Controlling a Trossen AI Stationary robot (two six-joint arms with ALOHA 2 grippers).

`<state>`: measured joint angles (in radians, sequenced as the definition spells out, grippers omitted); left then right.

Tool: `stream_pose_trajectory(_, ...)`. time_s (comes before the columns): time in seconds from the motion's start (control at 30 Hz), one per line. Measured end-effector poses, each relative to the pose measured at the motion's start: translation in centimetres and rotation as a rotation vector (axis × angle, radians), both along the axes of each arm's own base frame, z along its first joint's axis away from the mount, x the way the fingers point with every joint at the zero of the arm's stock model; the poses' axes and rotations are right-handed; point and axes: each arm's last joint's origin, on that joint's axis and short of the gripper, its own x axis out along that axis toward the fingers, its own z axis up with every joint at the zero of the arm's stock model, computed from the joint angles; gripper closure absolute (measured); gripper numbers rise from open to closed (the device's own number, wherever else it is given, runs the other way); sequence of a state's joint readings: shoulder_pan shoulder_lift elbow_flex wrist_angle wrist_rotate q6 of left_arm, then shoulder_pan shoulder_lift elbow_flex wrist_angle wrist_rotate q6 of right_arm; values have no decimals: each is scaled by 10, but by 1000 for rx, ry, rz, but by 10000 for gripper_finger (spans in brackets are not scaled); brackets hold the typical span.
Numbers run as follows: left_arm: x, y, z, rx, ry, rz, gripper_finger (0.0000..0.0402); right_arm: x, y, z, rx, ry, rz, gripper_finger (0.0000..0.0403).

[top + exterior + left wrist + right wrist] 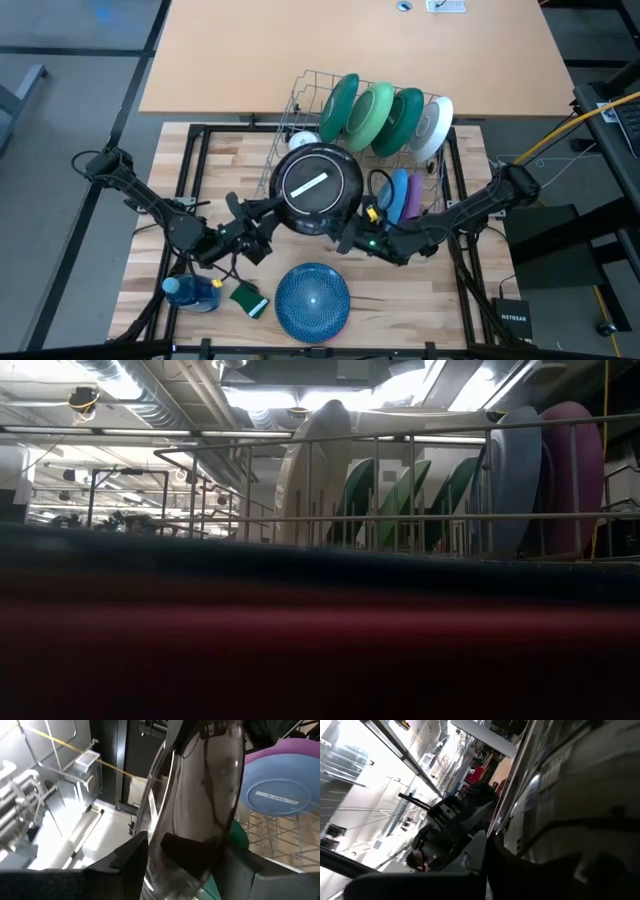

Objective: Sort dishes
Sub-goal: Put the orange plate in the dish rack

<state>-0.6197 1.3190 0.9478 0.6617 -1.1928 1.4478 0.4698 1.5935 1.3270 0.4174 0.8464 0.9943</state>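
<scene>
My left pincer (268, 212) sits at the centre-left of the overhead frame, against the left rim of the dark dish (318, 189). In its wrist view the fingers (131, 857) stand apart on either side of the dish's glossy edge, and I cannot tell whether they touch it. My right pincer (348, 238) is just below and right of centre, clamped together on the dish's lower right rim.

The dark dish is held in the middle of the frame, in front of the wire rack (300, 95). In the rack, at upper centre, stand three green plates (378, 118) on edge and a white plate (432, 128) to their right. Lower, at centre right, a blue plate (399, 193) and a purple plate (414, 195) stand together.

On the table (400, 300), at the bottom centre, lies a blue plate over a purple one (312, 300). A green sponge (246, 297) and a blue bottle (190, 291) lie at the lower left.
</scene>
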Motion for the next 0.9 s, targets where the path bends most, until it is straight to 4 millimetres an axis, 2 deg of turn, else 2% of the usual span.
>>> stream_pose_trajectory(0.23, -1, 1, 0, -89, -49, 34, 214, -17, -9, 21, -116, 20, -65, 361)
stream_pose_trajectory(0.47, -1, 1, 0, -134, -78, 35, 215, -33, -18, 28, -186, 120, -85, 361)
stream_pose_trajectory(0.63, -2, 2, 0, -160, -92, 49, 215, -49, -10, 32, -201, 162, -102, 361)
stream_pose_trajectory(0.77, -2, 2, 0, -175, -97, 70, 215, -77, 0, 41, -210, 192, -140, 362)
stream_pose_trajectory(0.9, -2, 2, 0, -224, -133, 65, 215, -102, 19, 40, -216, 235, -215, 362)
